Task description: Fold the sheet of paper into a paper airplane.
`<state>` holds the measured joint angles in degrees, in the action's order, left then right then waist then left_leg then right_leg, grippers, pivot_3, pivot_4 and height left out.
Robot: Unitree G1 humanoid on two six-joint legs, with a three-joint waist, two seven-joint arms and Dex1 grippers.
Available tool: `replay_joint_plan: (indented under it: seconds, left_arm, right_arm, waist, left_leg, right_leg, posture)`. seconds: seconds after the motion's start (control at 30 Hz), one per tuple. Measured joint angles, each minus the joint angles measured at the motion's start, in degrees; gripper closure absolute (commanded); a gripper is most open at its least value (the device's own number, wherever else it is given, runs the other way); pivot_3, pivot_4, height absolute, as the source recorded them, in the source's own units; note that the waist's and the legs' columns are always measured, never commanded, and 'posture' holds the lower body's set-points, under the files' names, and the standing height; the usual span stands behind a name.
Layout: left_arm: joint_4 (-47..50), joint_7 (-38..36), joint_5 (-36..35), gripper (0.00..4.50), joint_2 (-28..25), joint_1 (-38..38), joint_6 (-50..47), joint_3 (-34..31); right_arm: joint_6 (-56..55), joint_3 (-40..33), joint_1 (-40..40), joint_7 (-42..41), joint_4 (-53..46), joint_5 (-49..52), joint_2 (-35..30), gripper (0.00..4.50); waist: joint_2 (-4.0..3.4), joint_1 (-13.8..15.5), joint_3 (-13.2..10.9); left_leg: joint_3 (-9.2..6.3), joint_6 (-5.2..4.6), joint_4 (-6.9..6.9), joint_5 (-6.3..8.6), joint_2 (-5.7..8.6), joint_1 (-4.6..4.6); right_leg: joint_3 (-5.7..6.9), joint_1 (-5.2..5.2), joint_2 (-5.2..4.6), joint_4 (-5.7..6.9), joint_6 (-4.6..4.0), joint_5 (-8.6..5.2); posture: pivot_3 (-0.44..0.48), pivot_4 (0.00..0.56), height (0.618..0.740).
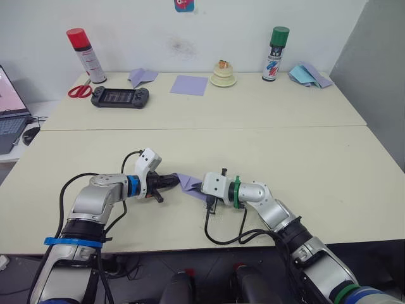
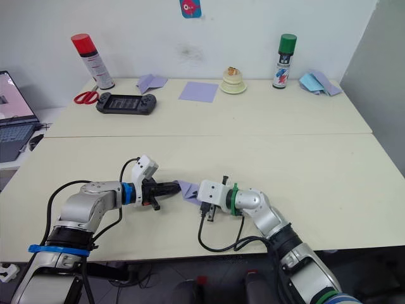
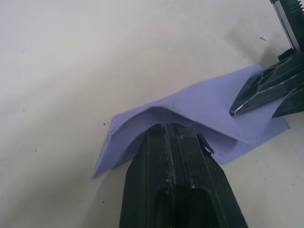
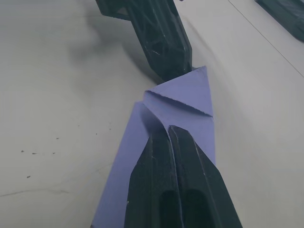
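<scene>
The sheet of paper (image 1: 188,182) is lavender-purple and folded into a narrow, creased strip with a pointed flap. It lies near the table's front edge, between my two grippers. My left gripper (image 1: 172,181) comes in from the left, and its fingers are shut on the paper's left end (image 3: 199,102), which tents up over the fingertips. My right gripper (image 1: 201,187) comes in from the right. It is shut along the paper's raised centre crease (image 4: 183,95), tips pointing at the left gripper (image 4: 173,76). The part of the paper under the right gripper is hidden.
Along the table's (image 1: 304,158) far side stand a red-capped spray can (image 1: 87,56), scissors (image 1: 79,91), a black game console (image 1: 120,97), a smooth lavender square (image 1: 189,85), a cream cake-like ornament (image 1: 223,75), a green-capped can (image 1: 276,54) and light-blue paper pieces (image 1: 307,74). A laptop (image 1: 9,114) sits far left.
</scene>
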<state>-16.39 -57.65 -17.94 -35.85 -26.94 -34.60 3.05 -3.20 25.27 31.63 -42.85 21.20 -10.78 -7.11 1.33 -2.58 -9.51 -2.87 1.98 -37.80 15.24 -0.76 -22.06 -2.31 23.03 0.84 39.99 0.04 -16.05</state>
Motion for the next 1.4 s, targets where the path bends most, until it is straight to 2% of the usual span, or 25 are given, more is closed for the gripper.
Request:
replay_joint_plan:
  seconds: [0.3,0.67,1.4]
  left_arm:
    - [0.2,0.2,0.0,4.50,0.0,0.1,0.0,0.0]
    - [0.3,0.2,0.0,4.50,-0.3,0.2,0.0,0.0]
    - [0.7,0.2,0.0,4.50,-0.8,0.7,-0.1,0.1]
  right_arm:
    - [5.1,-0.5,-0.8,0.1,-3.5,1.4,0.4,4.48]
    - [8.0,0.7,-0.9,2.3,-3.0,0.7,1.7,4.48]
    - [8.2,1.8,-0.9,3.2,-3.0,-0.2,2.0,4.48]
  waist:
    - [0.00,0.0,0.0]
    - [0.00,-0.2,0.0]
    - [-0.03,-0.5,0.0]
  left_leg:
    - [0.01,0.00,0.00,0.00,0.00,0.01]
    - [0.01,0.00,0.03,0.00,0.00,0.02]
    - [0.01,0.00,0.09,0.00,-0.01,0.07]
  right_leg:
    - [0.00,0.00,0.00,0.00,0.01,-0.01]
    - [0.00,0.00,0.01,0.00,0.01,-0.02]
    - [-0.01,-0.01,0.02,-0.01,0.04,-0.06]
  posture:
    - [0.000,0.150,0.740]
    - [0.000,0.150,0.740]
    - [0.000,0.150,0.740]
